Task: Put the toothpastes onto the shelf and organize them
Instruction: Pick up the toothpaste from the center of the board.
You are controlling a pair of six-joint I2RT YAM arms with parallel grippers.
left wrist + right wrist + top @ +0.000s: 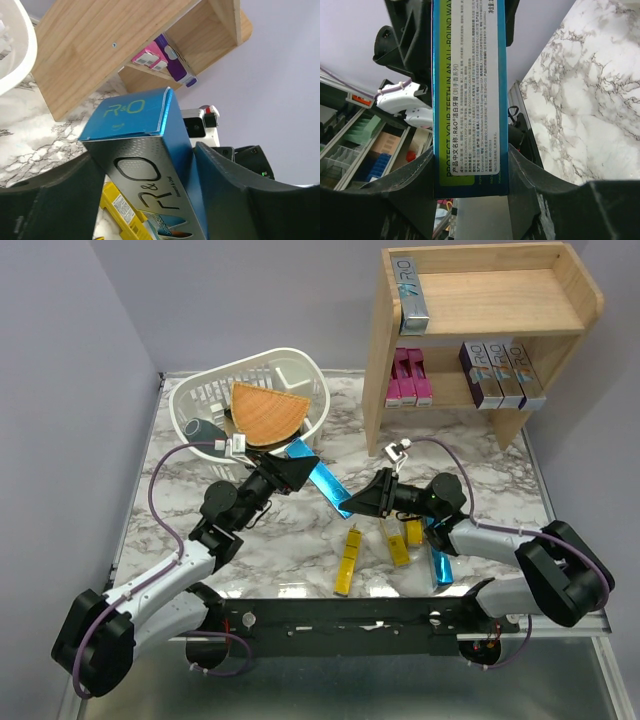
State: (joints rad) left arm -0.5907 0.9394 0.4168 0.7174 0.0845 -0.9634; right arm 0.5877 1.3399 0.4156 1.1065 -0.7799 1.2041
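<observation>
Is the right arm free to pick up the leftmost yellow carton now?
Probably not: the right fingers are shut on the blue carton, which the left fingers are still closing on. The leftmost yellow carton lies uncovered nearby.

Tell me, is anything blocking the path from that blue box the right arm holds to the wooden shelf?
Nothing visible. The blue box, gripped by the right tool with the left tool still closing on it, has only marble tabletop between it and the shelf.

Left fingers [50, 200]: still closing; right fingers [395, 210]: closed on the blue box.
</observation>
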